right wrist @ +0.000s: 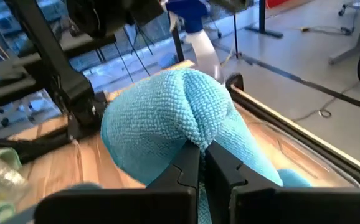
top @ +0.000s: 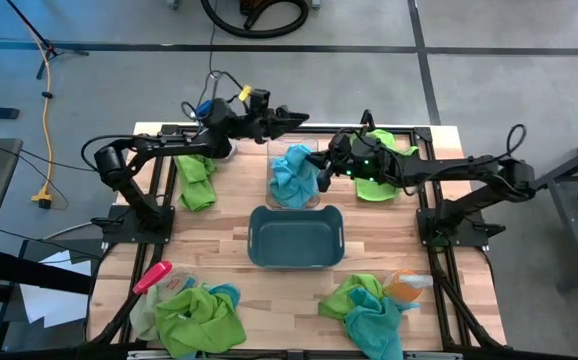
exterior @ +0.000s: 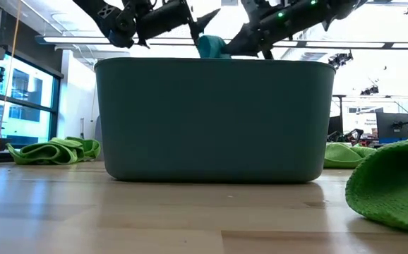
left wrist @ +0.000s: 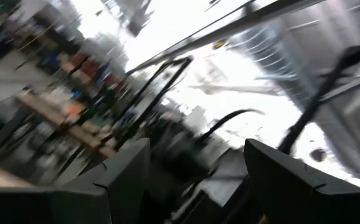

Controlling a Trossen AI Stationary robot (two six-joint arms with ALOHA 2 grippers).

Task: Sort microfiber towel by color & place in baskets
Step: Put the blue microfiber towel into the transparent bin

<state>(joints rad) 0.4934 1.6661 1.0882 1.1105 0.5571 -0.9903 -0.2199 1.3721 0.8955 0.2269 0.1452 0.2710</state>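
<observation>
My right gripper (top: 321,172) is shut on a turquoise towel (right wrist: 167,118) over the clear narrow basket (top: 294,178) at the table's far middle. The towel's top shows above the dark teal basket (exterior: 214,120) in the low view. The teal basket (top: 296,237) stands nearer, at the table's centre. My left gripper (left wrist: 195,168) is open with nothing between its fingers, raised over the far edge (top: 294,118). Loose lime green towels lie at the far left (top: 196,178) and far right (top: 379,165). My right gripper pinches a bunched fold of the turquoise towel (right wrist: 198,140) between its two fingers. They come from the table's right, nearly level. The cloth bulges up over the fingertips, and its lower part reaches down into the clear basket.
Mixed piles of green and turquoise towels lie at the near left (top: 194,315) and near right (top: 369,310). A pink-handled brush (top: 152,277) lies by the left pile. A spray bottle with a blue trigger (right wrist: 195,25) stands at the far edge.
</observation>
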